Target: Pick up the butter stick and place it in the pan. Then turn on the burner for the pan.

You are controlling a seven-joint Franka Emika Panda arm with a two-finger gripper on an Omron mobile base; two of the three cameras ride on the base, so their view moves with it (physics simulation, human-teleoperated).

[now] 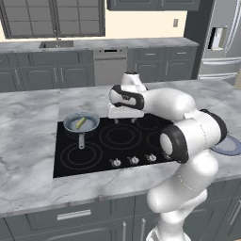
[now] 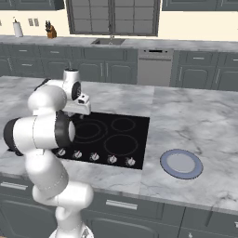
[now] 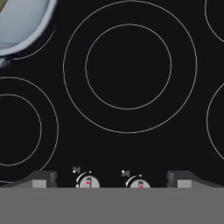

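Note:
The butter stick lies inside the small grey pan, which sits on the rear left zone of the black cooktop with its handle toward the front. No red-glowing burner rim shows; the zone under the pan is hidden. My gripper hangs open and empty over the middle rear of the cooktop, to the right of the pan. In the hand view the gripper points down at a ringed zone, with the pan's rim at the upper left and two knobs near the fingertips.
A row of knobs runs along the cooktop's front edge. A flat blue-grey plate rests on the marble counter to the right. A sink and cabinets stand along the far wall.

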